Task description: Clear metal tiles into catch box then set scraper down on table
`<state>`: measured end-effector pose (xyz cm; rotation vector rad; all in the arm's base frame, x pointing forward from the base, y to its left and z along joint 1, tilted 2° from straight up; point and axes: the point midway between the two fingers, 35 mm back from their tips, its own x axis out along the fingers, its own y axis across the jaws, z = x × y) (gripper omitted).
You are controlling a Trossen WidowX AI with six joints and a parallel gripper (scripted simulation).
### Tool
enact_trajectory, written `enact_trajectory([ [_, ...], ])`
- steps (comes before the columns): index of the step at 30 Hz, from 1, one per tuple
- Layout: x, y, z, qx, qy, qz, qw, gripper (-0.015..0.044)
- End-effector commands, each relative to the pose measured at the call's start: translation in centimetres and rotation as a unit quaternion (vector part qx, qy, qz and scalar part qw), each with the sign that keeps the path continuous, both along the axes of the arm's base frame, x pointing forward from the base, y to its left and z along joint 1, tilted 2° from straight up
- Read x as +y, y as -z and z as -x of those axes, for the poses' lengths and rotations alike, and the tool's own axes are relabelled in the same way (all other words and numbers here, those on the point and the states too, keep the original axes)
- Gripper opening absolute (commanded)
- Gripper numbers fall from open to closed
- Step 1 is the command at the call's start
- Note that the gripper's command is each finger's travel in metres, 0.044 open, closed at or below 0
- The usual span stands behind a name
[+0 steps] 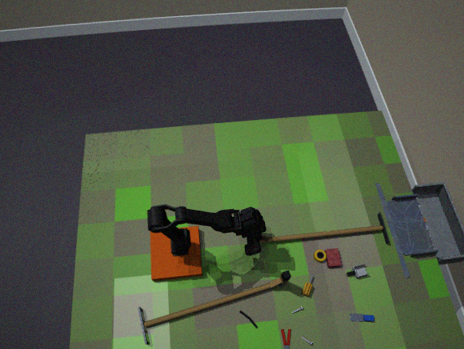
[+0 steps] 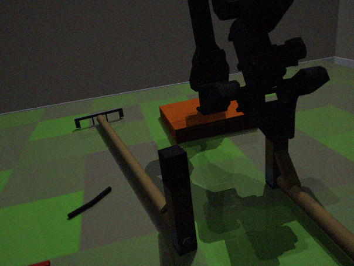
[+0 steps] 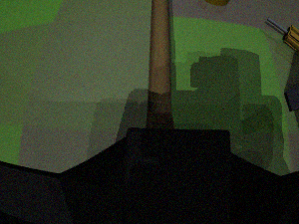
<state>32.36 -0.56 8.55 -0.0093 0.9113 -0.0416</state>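
Two long wooden-handled tools on the green checkered mat. Long scraper [image 1: 326, 234] [image 2: 325, 218] [image 3: 159, 49]: stretched from beneath the arm toward the steel bench plate [image 1: 411, 227], dark blade [image 1: 384, 228] just beside the plate's near side. Claw [image 1: 253, 246] [image 2: 276, 139] [image 3: 164, 142]: closed around the scraper's upright grip; fingertips too dark to make out.

At the plate's far end, grey catch box [image 1: 442, 227]. One small orange fleck [image 1: 425, 220] by the border of plate and box; too small to name, exact side unclear.

Between scraper and second tool: yellow ring [image 1: 316, 252] [image 3: 216, 1] beside a red block [image 1: 333, 257]; grey piece with dark handle [image 1: 360, 271] nearer the plate; yellow-handled screwdriver [image 1: 307, 288] [image 3: 293, 38].

Second tool [image 1: 215, 302] [image 2: 132, 167]: slanting alongside, open-framed head near the orange base [image 1: 192, 265] [image 2: 176, 123], dark upright block at the other end. Farther out: bent black rod [image 1: 249, 319] [image 2: 89, 203], two screws [image 1: 297, 310], red-handled pliers [image 1: 283, 336], blue-and-grey tool [image 1: 362, 317].
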Motion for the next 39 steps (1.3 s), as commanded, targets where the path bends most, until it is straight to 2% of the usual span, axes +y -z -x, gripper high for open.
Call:
enact_trajectory([
  [1,-0.1,0.0,-0.1,-0.003,0.003,0.0,1.0,0.0],
  [5,-0.3,0.1,-0.1,-0.003,0.003,0.0,1.0,0.0],
  [22,0.0,0.0,0.0,0.0,0.001,0.0,1.0,0.044],
  [39,0.1,-4.7,0.5,0.001,0.003,0.0,1.0,0.044],
])
